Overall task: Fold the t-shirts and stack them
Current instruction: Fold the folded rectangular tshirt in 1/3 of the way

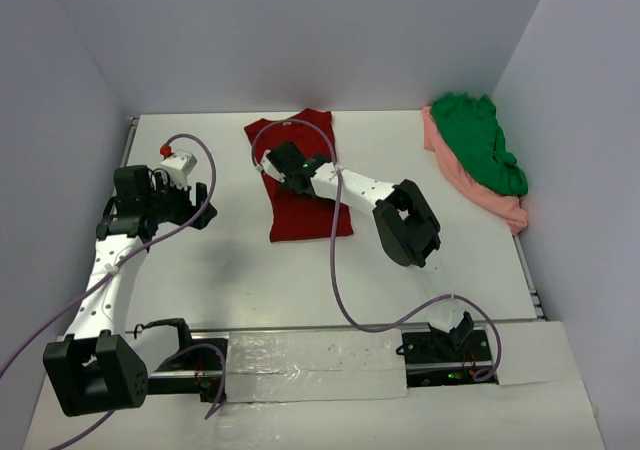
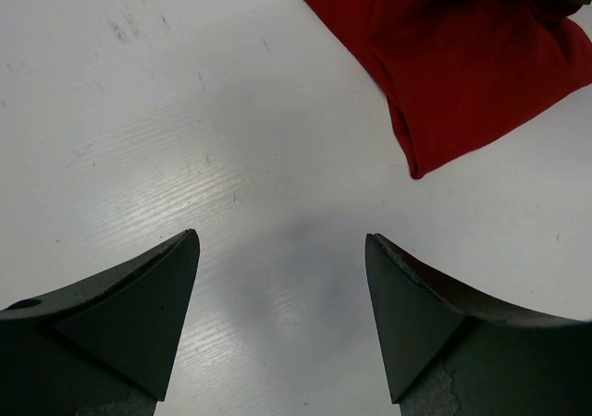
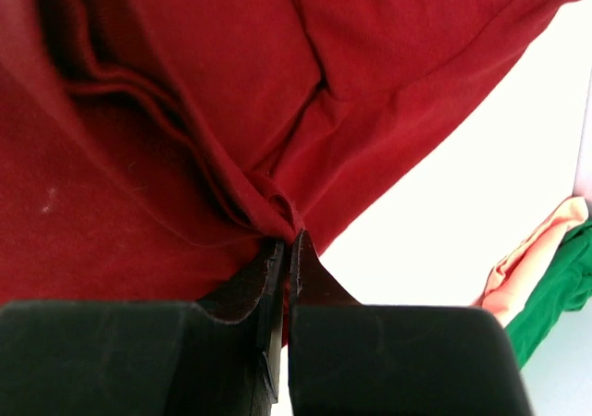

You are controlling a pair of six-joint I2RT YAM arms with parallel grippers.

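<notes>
Right pincer (image 3: 288, 238): pinching red shirt (image 3: 166, 157) fold. Left pincer (image 2: 280, 240): spread, empty. Pink shirt (image 1: 500, 206): mostly under green shirt (image 1: 480, 142).

Soft, even light from above; only faint grey shadows fall on the counter (image 1: 250, 270). My left wrist view shows a dull sheen mid-frame. At my right wrist the counter burns out white at right, and my fingers (image 3: 139, 356) sit dark along the bottom.
</notes>
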